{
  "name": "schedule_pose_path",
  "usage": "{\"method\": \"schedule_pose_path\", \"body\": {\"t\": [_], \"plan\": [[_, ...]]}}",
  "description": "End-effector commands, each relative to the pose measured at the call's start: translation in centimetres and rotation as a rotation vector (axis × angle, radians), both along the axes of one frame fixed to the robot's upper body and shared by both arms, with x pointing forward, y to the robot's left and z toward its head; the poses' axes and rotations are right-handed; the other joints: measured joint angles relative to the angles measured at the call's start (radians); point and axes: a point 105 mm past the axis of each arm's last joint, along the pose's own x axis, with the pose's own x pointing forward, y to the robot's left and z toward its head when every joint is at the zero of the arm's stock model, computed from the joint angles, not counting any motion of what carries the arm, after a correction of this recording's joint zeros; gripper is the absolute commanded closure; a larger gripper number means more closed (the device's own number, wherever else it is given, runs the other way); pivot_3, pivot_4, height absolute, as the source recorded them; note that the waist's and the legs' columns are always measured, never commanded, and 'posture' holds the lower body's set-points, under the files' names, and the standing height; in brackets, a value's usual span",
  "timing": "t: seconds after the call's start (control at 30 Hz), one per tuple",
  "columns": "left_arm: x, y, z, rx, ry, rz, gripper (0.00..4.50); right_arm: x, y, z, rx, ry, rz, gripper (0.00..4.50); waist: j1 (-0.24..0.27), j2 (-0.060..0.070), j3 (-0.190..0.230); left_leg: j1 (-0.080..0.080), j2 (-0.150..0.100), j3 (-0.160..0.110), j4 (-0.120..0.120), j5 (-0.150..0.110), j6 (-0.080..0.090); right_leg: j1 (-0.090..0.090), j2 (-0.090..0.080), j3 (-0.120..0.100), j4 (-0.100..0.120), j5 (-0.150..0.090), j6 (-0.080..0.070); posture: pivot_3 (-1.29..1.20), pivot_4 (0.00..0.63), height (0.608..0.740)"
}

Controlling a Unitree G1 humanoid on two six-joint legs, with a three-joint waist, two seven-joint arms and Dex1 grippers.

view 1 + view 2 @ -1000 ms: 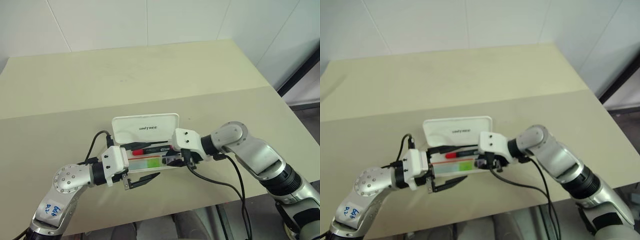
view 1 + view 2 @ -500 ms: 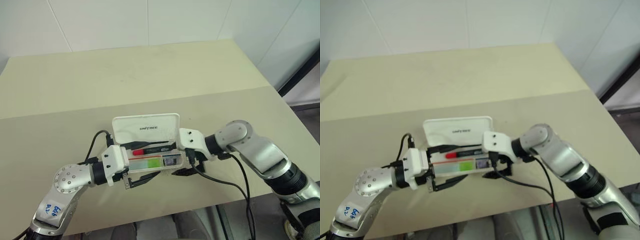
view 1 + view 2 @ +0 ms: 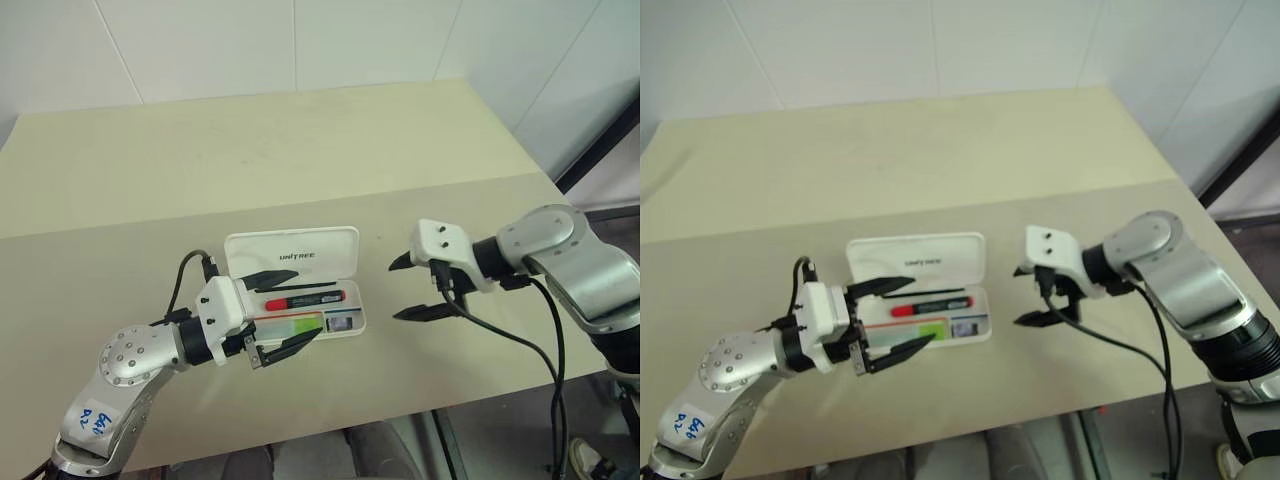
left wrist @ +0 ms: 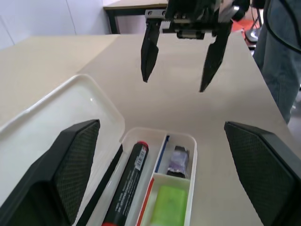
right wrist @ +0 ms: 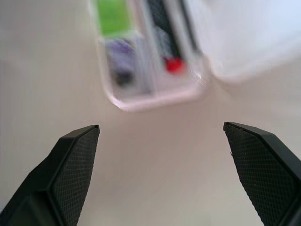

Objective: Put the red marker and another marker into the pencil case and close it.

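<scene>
The pencil case (image 3: 290,254) lies open on the table, its lid tipped back and lettering showing. In its tray lies the red marker (image 3: 305,299), black-barrelled, along the hinge side. The green block (image 3: 301,323) rests in the front compartment beside a small dark piece (image 3: 341,323). My left gripper (image 3: 310,302) is open, one finger over the hinge side and one past the front edge of the case's left half. My right gripper (image 3: 393,292) hangs open to the right of the case, apart from it, and the left wrist view has that right gripper (image 4: 173,84) above the table.
The beige table (image 3: 150,180) stretches far behind the case up to a white wall. Its front edge runs close below my left gripper, and its right edge lies beyond my right arm. A black cable trails from each wrist.
My right gripper has drawn away from the case's right end to the right and opened wide. The case and the red marker lie as before, and the left gripper has moved back slightly.
</scene>
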Motion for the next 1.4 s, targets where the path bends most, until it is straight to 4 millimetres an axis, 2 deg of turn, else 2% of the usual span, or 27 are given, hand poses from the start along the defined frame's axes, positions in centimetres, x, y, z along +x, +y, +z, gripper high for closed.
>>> {"method": "schedule_pose_path", "body": {"t": [0.03, 0.13, 0.23, 0.3, 0.43, 0.5, 0.6, 0.67, 0.77, 0.87, 0.97, 1.1, 1.17, 1.23, 1.33, 1.4], "plan": [[-0.3, -0.2, 1.3, -0.018, -0.030, -0.005, 0.00, 0.5, -0.2, 1.4, 0.007, -0.065, 0.007, 0.04, 0.000, 0.000, 0.000, 0.000, 0.000, 0.000, 0.000, 0.000, 0.000, 0.000, 0.000, 0.000, 0.000, 0.000, 0.000, 0.00, 0.150, 0.740], [0.0, -0.3, 2.3, -0.029, -0.067, 0.009, 0.00, 1.0, -0.5, 1.4, -0.002, -0.078, -0.002, 0.04, 0.001, 0.000, 0.000, 0.000, 0.000, 0.000, 0.000, 0.000, 0.000, 0.000, 0.000, 0.000, 0.000, 0.000, 0.000, 0.00, 0.150, 0.740], [1.5, 1.2, 6.6, -0.165, -0.163, 0.152, 0.00, 2.3, -2.0, 1.4, -0.021, -0.101, -0.053, 0.04, 0.003, -0.002, 0.001, 0.000, 0.000, 0.000, 0.001, 0.000, 0.000, 0.000, 0.000, 0.000, 0.000, 0.000, 0.000, 0.00, 0.150, 0.740], [1.9, 1.9, 8.1, -0.206, -0.189, 0.200, 0.00, 2.7, -2.4, 1.3, -0.025, -0.107, -0.066, 0.04, 0.004, -0.002, 0.001, 0.000, 0.000, 0.000, 0.001, 0.000, 0.000, 0.000, 0.000, 0.000, 0.001, 0.001, 0.001, 0.00, 0.150, 0.740], [2.4, 3.0, 10.0, -0.244, -0.216, 0.264, 0.00, 3.1, -2.5, 1.4, -0.021, -0.115, -0.064, 0.04, 0.000, -0.002, 0.001, 0.000, 0.000, 0.000, 0.000, 0.000, 0.000, 0.000, 0.000, 0.000, 0.001, 0.001, 0.001, 0.00, 0.150, 0.740], [3.1, 4.2, 11.3, -0.274, -0.244, 0.346, 0.00, 3.7, -1.6, 2.3, 0.044, -0.153, -0.057, 0.04, -0.001, -0.002, 0.001, 0.000, 0.000, 0.000, 0.000, 0.000, 0.001, 0.000, 0.000, 0.000, 0.002, 0.007, 0.012, 0.00, 0.150, 0.740], [3.7, 5.6, 11.4, -0.277, -0.220, 0.421, 0.63, 4.0, -1.1, 3.4, 0.124, -0.175, -0.065, 0.00, -0.002, -0.002, 0.001, 0.000, 0.000, 0.000, 0.001, 0.000, 0.001, 0.000, 0.000, 0.000, 0.002, 0.007, 0.012, 0.00, 0.150, 0.740], [3.8, 6.5, 11.3, -0.307, -0.206, 0.459, 1.25, 4.2, -0.3, 5.4, 0.285, -0.230, -0.058, 0.00, 0.000, -0.003, 0.002, 0.000, 0.000, 0.000, 0.001, 0.000, 0.001, 0.000, 0.000, 0.000, 0.001, 0.007, 0.012, 0.00, 0.150, 0.740], [4.3, 8.2, 11.1, -0.345, -0.180, 0.523, 2.30, 3.6, 0.5, 7.1, 0.446, -0.260, -0.032, 0.00, 0.002, -0.003, 0.002, 0.000, 0.000, 0.000, 0.001, 0.000, 0.001, 0.000, 0.000, 0.000, 0.001, 0.007, 0.012, 0.00, 0.150, 0.740], [4.7, 9.9, 10.6, -0.370, -0.145, 0.577, 3.31, 2.9, 0.5, 6.9, 0.488, -0.243, -0.027, 0.00, 0.004, -0.003, 0.002, 0.000, 0.000, -0.001, 0.000, 0.000, 0.001, 0.000, 0.000, 0.000, 0.001, 0.008, 0.013, 0.00, 0.150, 0.740], [4.9, 11.6, 9.9, -0.377, -0.108, 0.636, 4.43, 1.9, 0.8, 7.5, 0.571, -0.267, 0.018, 0.00, 0.003, -0.003, 0.002, -0.001, 0.000, -0.001, 0.000, -0.001, 0.001, 0.000, 0.000, 0.000, 0.001, 0.008, 0.014, 0.00, 0.150, 0.740], [5.1, 14.1, 9.2, -0.414, -0.069, 0.709, 4.48, 0.9, 1.0, 7.6, 0.628, -0.263, 0.047, 0.00, 0.001, -0.003, 0.002, -0.001, 0.000, 0.000, 0.000, -0.001, 0.001, 0.000, 0.000, 0.000, 0.001, 0.008, 0.014, 0.00, 0.150, 0.740], [5.5, 15.3, 8.6, -0.423, -0.037, 0.736, 4.48, 1.1, 1.1, 7.1, 0.604, -0.266, 0.030, 0.00, -0.001, -0.003, 0.002, 0.000, 0.000, 0.000, 0.000, -0.001, 0.001, 0.000, 0.000, 0.000, 0.001, 0.007, 0.011, 0.00, 0.150, 0.740], [6.7, 16.7, 7.1, -0.372, -0.006, 0.776, 4.48, 1.3, 1.3, 6.6, 0.589, -0.267, 0.023, 0.00, 0.000, -0.003, 0.002, 0.000, 0.000, 0.000, 0.001, -0.001, 0.001, 0.000, 0.000, 0.000, 0.001, 0.006, 0.010, 0.00, 0.150, 0.740], [7.8, 17.0, 6.3, -0.400, 0.047, 0.738, 4.48, 1.4, 1.5, 6.5, 0.592, -0.270, 0.023, 0.00, -0.001, -0.003, 0.002, 0.000, 0.000, 0.000, 0.001, -0.001, 0.001, 0.000, 0.000, 0.000, 0.000, 0.002, 0.001, 0.00, 0.150, 0.740], [8.3, 16.9, 5.8, -0.418, 0.085, 0.707, 4.48, 1.4, 1.7, 6.8, 0.602, -0.274, 0.027, 0.00, -0.001, -0.003, 0.002, 0.000, 0.000, 0.000, 0.001, -0.001, 0.001, 0.000, 0.000, 0.000, 0.000, 0.003, 0.001, 0.00, 0.150, 0.740]]}}
